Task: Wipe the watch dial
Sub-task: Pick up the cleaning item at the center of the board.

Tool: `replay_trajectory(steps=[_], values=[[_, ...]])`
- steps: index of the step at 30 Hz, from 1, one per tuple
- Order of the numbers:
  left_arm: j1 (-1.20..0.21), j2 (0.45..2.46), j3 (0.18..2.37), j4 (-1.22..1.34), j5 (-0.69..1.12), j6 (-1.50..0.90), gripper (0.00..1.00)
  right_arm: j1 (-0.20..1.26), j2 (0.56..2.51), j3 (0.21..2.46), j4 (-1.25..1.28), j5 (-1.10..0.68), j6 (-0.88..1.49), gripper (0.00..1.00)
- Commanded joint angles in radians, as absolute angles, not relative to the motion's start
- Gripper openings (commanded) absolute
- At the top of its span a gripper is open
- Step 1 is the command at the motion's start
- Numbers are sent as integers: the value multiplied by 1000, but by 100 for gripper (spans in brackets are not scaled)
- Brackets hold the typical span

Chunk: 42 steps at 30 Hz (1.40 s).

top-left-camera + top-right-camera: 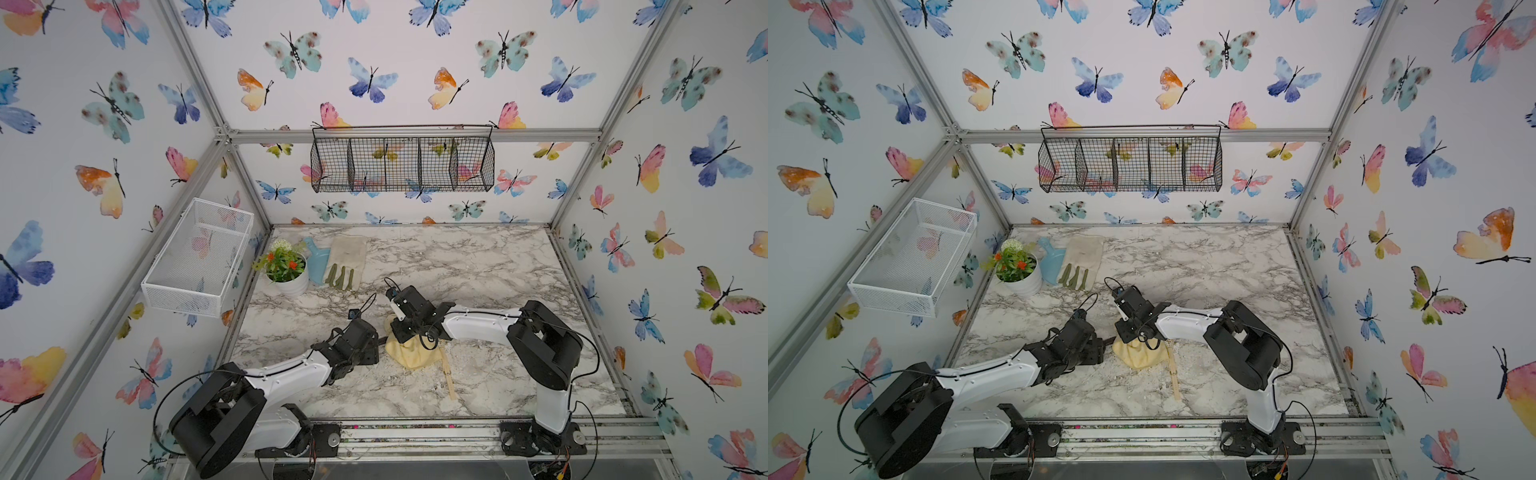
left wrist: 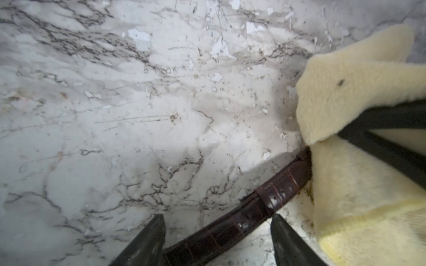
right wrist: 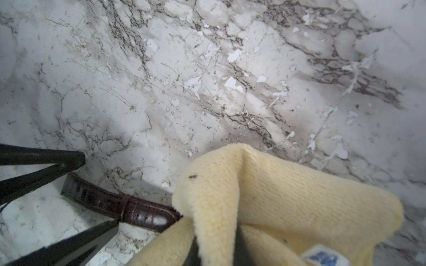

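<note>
- Toward the near edge of the marble worktop [image 1: 478, 270], about midway along it, lies the yellow cloth [image 1: 409, 353]. It is bunched over the watch, so the dial is hidden in every view.
- Only the brown leather strap [image 2: 265, 200] shows. It comes out from under the cloth's edge and lies flat on the worktop, running toward the left arm's side.
- Low over that strap stands the left gripper [image 2: 217, 216], its jaws spread wide. One finger is on each side of the strap, neither is seen pressing it, and it grasps nothing.
- Just beside it, the right gripper [image 2: 345, 134] is clenched on a raised fold of the cloth. The fabric drapes round its fingers, and the rest of the cloth rests on the worktop.
- One corner of the cloth carries a small blue-and-white label [image 3: 322, 256].
- A thin wooden stick [image 1: 449, 376] lies just beside the cloth on the right arm's side, pointing toward the near edge.
- At the far left corner stand a white pot of flowers [image 1: 286, 266], a blue scoop [image 1: 318, 259] and a pair of gloves [image 1: 347, 262], side by side.
- On the back wall hangs a black wire basket [image 1: 403, 164], and on the left wall a white mesh basket [image 1: 199, 257].
</note>
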State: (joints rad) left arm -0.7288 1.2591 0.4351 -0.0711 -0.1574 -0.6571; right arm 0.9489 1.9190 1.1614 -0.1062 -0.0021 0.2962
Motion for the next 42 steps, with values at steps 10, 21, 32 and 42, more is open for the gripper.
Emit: replay_trajectory(steps=[10,21,32,42], values=[[-725,1236,402,20,111,-931,66,956,1925,1063,-79,20,358,7],[-739,1017,445,-185,27,-933,71,957,1913,1048,-68,26,360,7],[-793,1072,362,-3,98,-1034,70,957,1909,1045,-60,16,367,7],[-791,1166,345,22,3,-1004,68,957,1884,1019,-66,4,372,7]])
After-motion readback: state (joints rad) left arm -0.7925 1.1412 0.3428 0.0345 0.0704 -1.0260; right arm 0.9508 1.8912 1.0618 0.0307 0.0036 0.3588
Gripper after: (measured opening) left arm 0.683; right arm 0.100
